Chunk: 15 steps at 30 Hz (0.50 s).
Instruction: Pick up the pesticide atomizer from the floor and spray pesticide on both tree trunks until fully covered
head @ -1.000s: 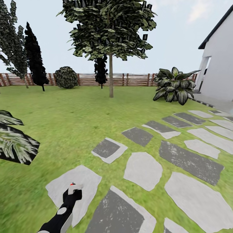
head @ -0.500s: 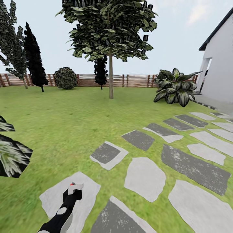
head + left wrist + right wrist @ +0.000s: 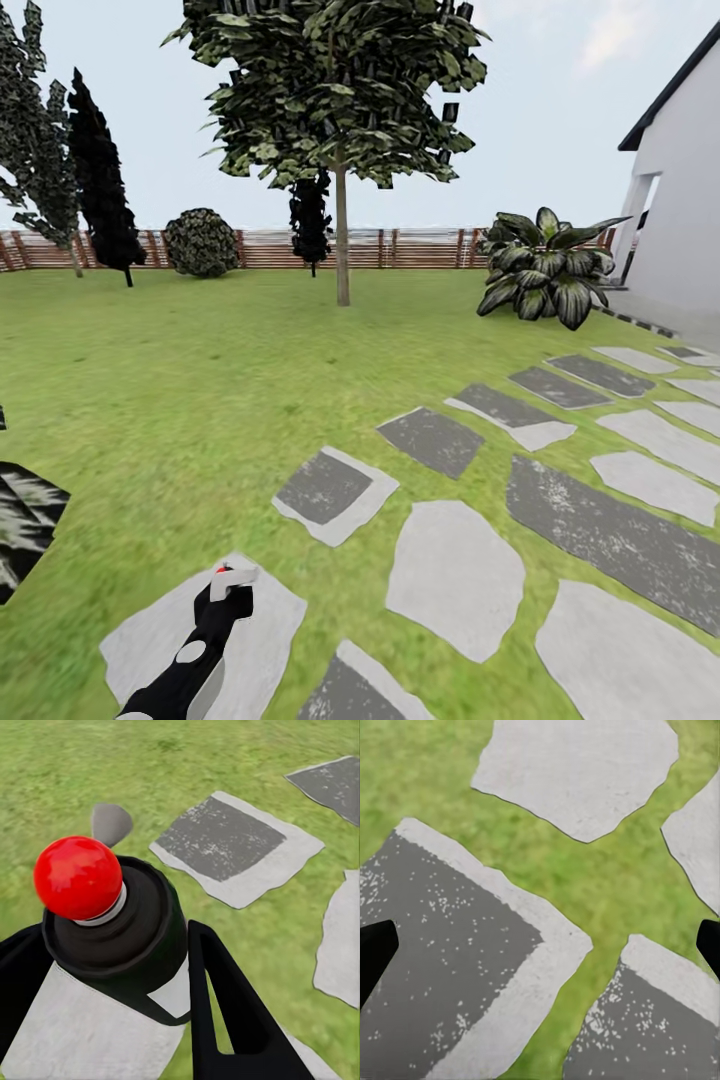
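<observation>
Green lawn (image 3: 200, 380) fills most of the head view, closed at the back by a brown slat fence (image 3: 420, 247), with a white house (image 3: 685, 220) at the right edge.

Going from left to right: two narrow dark cypress-like trees (image 3: 95, 170) stand at the far left, then a round bush (image 3: 200, 241) by the fence. Next comes one of the task's trees, with a straight grey-brown trunk (image 3: 343, 235) under a wide canopy (image 3: 335, 85); no white specks of pesticide are visible on it. Further right grows a big leafy plant (image 3: 545, 265), and grey stepping stones (image 3: 455, 575) run over the grass toward the house.

At the bottom left, the left gripper (image 3: 215, 612) is clenched around the pesticide atomizer (image 3: 105, 945). In the left wrist view its black fingers (image 3: 225, 1005) press both sides of the dark bottle with the white label, and the red spot (image 3: 77, 876) is on top. So the bottle is off the ground, in the left gripper, with the red end up.

In the right wrist view, the right gripper's fingertips (image 3: 375, 949) are wide apart and hold nothing, above the stones.

I judge that the pickup is done and the step in hand is the approach to the first tree, which is well apart. The next move calls for driving closer, keeping the grasp firm, and aiming the nozzle at the trunk before spraying. The second tree I cannot identify here.
</observation>
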{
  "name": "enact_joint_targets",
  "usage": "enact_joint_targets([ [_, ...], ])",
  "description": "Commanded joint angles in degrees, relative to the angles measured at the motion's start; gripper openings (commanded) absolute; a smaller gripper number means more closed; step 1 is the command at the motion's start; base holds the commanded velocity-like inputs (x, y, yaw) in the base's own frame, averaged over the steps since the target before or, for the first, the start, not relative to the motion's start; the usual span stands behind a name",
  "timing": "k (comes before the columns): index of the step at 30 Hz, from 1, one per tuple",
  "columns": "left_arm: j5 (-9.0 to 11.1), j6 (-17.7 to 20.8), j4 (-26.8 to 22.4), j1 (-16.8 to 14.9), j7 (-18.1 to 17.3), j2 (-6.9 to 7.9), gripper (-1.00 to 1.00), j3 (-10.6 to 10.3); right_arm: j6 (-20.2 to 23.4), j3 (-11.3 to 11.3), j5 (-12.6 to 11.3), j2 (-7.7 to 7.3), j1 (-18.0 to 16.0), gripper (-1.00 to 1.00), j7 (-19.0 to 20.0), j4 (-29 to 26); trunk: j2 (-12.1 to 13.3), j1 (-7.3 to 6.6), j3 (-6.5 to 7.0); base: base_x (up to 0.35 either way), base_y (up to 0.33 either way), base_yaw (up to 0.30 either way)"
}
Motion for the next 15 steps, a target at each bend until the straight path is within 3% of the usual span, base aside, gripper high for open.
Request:
enact_joint_targets([
  [1, 0.1, -0.2, 0.0, 0.0, -0.1, -0.04, -1.00, 0.3, -0.2, -0.3, 0.6, 0.03, 0.0, 1.00, -0.3, 0.0, 0.0, 0.06, -0.03, 0.350, 0.000, 0.000],
  [15, 0.1, -0.2, 0.0, 0.0, -0.1, -0.04, -1.00, 0.2, -0.2, -0.3, 0.6, 0.03, 0.0, 1.00, -0.3, 0.0, 0.0, 0.06, -0.03, 0.350, 0.000, 0.000],
])
